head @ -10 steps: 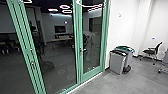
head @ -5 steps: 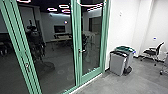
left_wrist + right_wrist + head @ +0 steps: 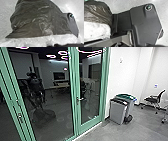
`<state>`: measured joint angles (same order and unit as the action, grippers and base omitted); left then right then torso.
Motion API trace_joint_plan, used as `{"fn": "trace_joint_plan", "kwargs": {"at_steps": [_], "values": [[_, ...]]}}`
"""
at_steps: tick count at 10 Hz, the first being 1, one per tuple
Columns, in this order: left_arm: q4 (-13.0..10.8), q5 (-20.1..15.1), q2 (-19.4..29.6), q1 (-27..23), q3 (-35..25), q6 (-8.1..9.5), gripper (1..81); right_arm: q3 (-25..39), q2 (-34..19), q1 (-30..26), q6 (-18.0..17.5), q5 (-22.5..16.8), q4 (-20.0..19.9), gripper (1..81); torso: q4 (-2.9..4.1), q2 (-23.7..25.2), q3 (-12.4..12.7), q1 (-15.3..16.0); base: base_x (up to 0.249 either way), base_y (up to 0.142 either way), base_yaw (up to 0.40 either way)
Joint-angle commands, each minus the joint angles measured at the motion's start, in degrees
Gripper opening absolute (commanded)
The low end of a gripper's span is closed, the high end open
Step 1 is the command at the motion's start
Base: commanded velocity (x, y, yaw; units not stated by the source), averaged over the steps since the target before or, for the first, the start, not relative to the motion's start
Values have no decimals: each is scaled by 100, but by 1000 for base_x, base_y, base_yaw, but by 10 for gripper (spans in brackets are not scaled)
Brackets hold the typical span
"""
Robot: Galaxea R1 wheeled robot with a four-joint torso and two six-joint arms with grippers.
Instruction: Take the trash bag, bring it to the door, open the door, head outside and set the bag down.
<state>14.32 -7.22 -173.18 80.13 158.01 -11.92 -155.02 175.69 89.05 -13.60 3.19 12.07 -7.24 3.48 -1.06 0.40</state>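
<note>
The left wrist view can't tell me if the left gripper (image 3: 63, 45) is open or shut; same for the right gripper (image 3: 154, 45). The dark trash bag (image 3: 37, 18) is by the robot's base (image 3: 145, 23). Ahead: a green glass door (image 3: 89, 125).

No legible lettering, numbers, brands or signs appear on anything in the three camera views.
</note>
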Motion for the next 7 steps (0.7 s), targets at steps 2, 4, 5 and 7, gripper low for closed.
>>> {"fn": "trace_joint_plan", "kwargs": {"at_steps": [2, 4, 5, 7], "values": [[-53, -307, 11, -414, 10, -29, 10, 25, 56, -295, -11, -257, 50, 811, 0, 0, 0, 0, 152, -89, 0], [-53, -307, 11, -414, 10, -38, 10, 34, 57, -295, -11, -249, 50, 811, 0, 0, 0, 0, 152, -86, 0], [-53, -307, 11, -414, 10, -29, 10, 25, 56, -295, -11, -249, 50, 811, 0, 0, 0, 0, 152, -86, 0], [-53, -307, 11, -414, 10, -30, 10, 34, 57, -295, -11, -249, 50, 811, 0, 0, 0, 0, 152, -86, 0]]}}
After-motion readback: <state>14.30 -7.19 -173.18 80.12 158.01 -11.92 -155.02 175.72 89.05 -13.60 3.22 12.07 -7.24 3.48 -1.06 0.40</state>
